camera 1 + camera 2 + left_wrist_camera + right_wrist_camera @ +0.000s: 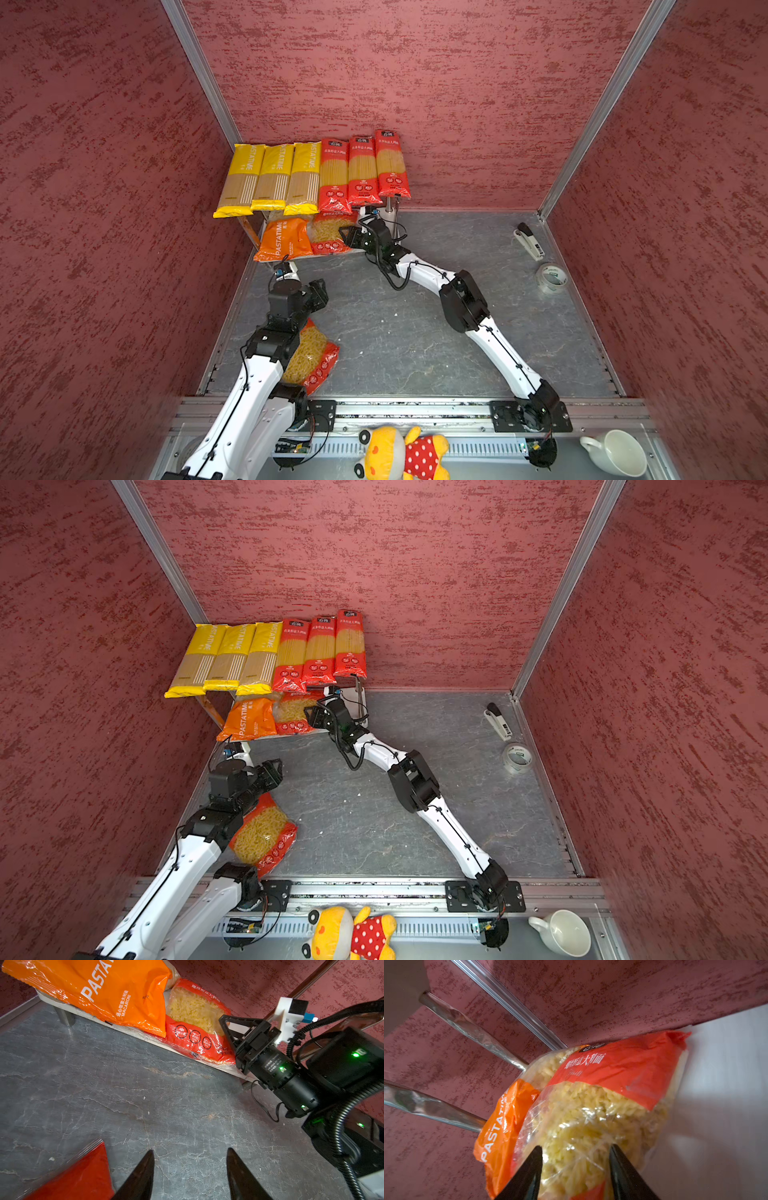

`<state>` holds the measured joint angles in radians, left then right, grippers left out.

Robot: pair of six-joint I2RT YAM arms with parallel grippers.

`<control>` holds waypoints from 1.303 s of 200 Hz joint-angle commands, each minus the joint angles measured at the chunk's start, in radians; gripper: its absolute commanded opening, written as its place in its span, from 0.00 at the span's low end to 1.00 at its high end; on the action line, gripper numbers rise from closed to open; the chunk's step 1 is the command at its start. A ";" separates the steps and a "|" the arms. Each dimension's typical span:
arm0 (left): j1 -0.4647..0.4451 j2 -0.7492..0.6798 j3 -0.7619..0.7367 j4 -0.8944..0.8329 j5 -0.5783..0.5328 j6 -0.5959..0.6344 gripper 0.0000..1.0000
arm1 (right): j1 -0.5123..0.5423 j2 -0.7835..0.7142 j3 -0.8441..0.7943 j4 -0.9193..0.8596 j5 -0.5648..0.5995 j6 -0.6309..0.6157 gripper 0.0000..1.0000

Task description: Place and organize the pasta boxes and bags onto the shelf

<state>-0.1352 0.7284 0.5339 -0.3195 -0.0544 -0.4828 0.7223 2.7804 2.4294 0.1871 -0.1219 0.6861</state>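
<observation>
Nearest, the loose red bag [318, 361] lies on the counter [415, 332], half under the left arm. Only the left wrist view shows the left claw [190, 1150] standing open over bare counter, free room ahead. Beyond, the orange bag [284, 239] and shelved red bag [591, 1115] lie on the lower board of the shelf [726, 1084]; the right wrist view shows the right claw [576, 1146] spread open at that bag, bare board beside. The pasta boxes [307, 178], seen only in both top views, cover the top board edge to edge
</observation>
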 commanded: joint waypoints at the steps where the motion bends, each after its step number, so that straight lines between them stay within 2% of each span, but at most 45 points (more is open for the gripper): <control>1: -0.007 -0.017 -0.006 -0.025 -0.010 -0.004 0.56 | 0.004 0.070 0.092 -0.068 -0.064 -0.063 0.49; 40: -0.009 -0.024 -0.016 -0.029 -0.004 -0.009 0.56 | 0.018 0.071 0.091 -0.004 -0.174 -0.125 0.45; 67: -0.015 -0.027 -0.016 -0.036 -0.008 -0.011 0.56 | 0.021 0.068 0.095 -0.006 -0.193 -0.129 0.45; 107: -0.015 -0.067 -0.005 -0.083 -0.030 -0.010 0.56 | 0.019 0.002 0.055 -0.097 -0.162 -0.124 0.54; 135: -0.015 -0.087 -0.009 -0.097 -0.029 -0.013 0.56 | 0.018 -0.120 -0.139 -0.051 -0.136 -0.082 0.58; 172: -0.016 -0.096 -0.003 -0.105 -0.026 -0.014 0.56 | 0.024 -0.297 -0.454 0.110 -0.127 0.010 0.59; 215: -0.015 -0.106 0.002 -0.113 -0.024 -0.014 0.56 | 0.044 -0.457 -0.739 0.222 -0.131 0.039 0.61; 260: -0.011 -0.144 0.009 -0.148 -0.039 -0.010 0.57 | 0.082 -0.631 -1.023 0.214 -0.238 0.064 0.56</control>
<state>-0.1463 0.6071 0.5282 -0.4431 -0.0776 -0.4934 0.7795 2.2574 1.5127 0.3729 -0.2855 0.7280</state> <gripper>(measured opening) 0.566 0.574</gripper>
